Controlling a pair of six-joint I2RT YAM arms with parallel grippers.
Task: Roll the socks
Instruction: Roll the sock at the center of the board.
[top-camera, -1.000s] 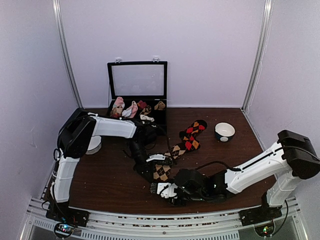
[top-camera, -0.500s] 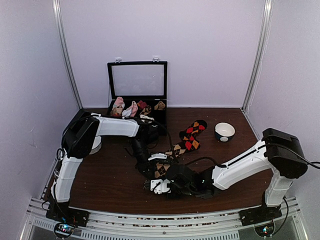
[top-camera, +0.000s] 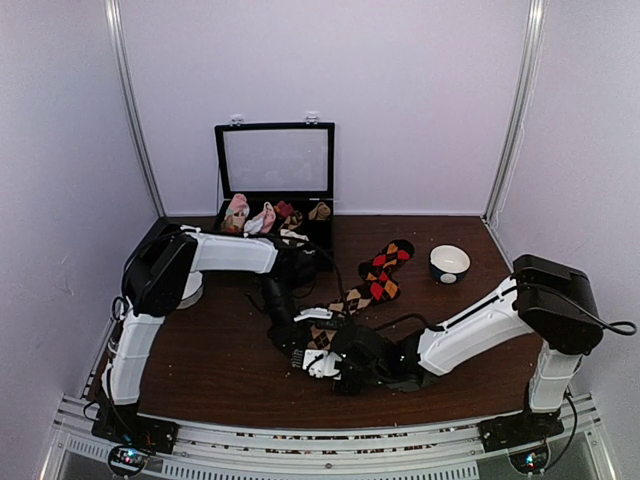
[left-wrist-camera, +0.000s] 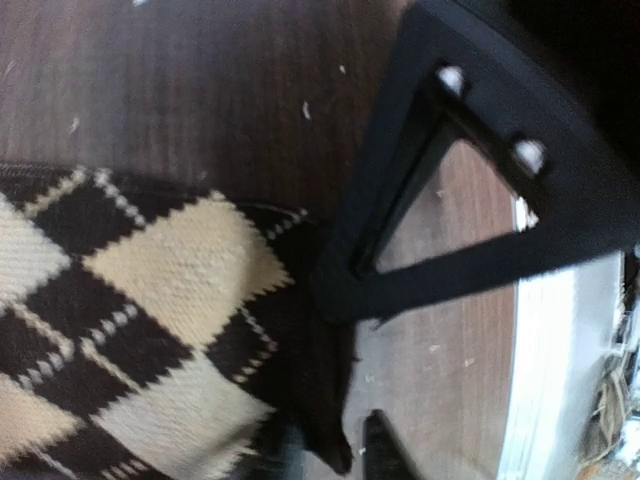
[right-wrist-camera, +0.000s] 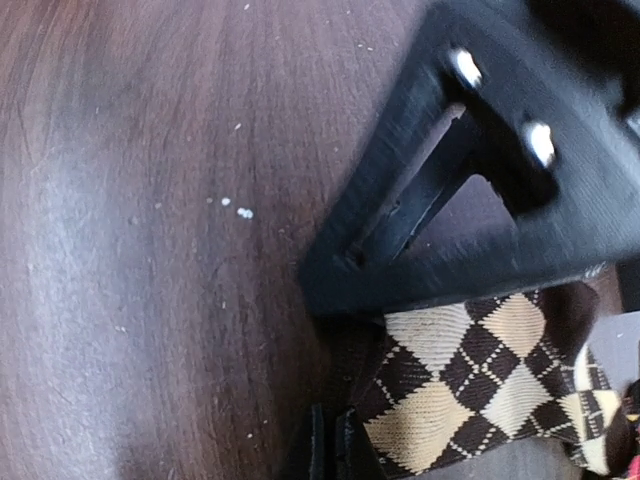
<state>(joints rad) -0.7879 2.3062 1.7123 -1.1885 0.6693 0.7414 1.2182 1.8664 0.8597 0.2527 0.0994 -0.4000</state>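
- From above, the tan argyle sock (top-camera: 320, 337) is seen well in front of the open case (top-camera: 275, 160), with the jaws hidden.
- Only the right wrist view shows the right gripper (right-wrist-camera: 325, 365) clamped on the sock's dark edge.
- The left gripper (left-wrist-camera: 350, 370) is seen slightly parted at the sock's edge; whether it grips cannot be told.

We see both arms reaching to the middle of the brown table (top-camera: 215, 355), where the left gripper (top-camera: 292, 342) and right gripper (top-camera: 318, 364) meet low at the near end of a tan argyle sock (top-camera: 352, 300). A red and orange argyle sock (top-camera: 386, 262) lies just beyond, near a bowl (top-camera: 449, 263). At the back an open black case (top-camera: 275, 130) holds sock bundles (top-camera: 250, 216).
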